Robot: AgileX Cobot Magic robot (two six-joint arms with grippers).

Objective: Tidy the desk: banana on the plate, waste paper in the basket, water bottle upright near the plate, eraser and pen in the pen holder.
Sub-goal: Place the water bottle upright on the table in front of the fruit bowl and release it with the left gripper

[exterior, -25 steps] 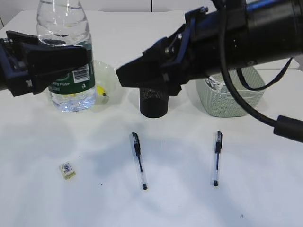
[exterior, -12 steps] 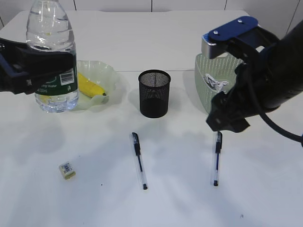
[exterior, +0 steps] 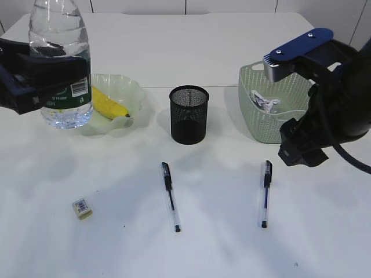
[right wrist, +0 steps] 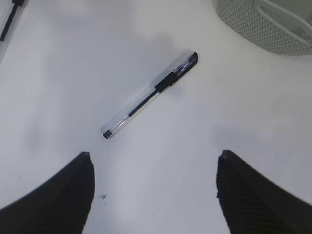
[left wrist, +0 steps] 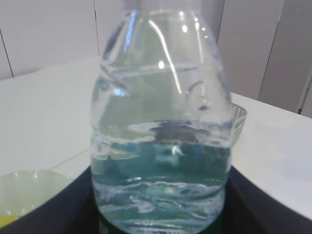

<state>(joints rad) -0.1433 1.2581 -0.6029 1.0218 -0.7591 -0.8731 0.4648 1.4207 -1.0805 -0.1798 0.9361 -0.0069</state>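
My left gripper (exterior: pixel 55 81) is shut on the clear water bottle (exterior: pixel 61 63), held upright at the far left beside the pale plate (exterior: pixel 130 95); the bottle fills the left wrist view (left wrist: pixel 161 136). The banana (exterior: pixel 107 104) lies on the plate. My right gripper (exterior: pixel 301 153) is open and empty, hovering above the right pen (exterior: pixel 265 194), which shows in the right wrist view (right wrist: pixel 151 95) ahead of the jaws. A second pen (exterior: pixel 170 197) lies at centre. The eraser (exterior: pixel 82 208) lies front left. Waste paper (exterior: pixel 264 103) sits in the green basket (exterior: pixel 255 124). The black mesh pen holder (exterior: pixel 188 114) stands at centre.
The basket's rim shows at the top right of the right wrist view (right wrist: pixel 253 29). The second pen's tip shows at that view's top left (right wrist: pixel 9 19). The white table's back edge runs behind the plate and basket.
My right arm has swung from across the middle to the right and lowered over the right pen. My left gripper has shifted the bottle slightly left, off the plate's front.
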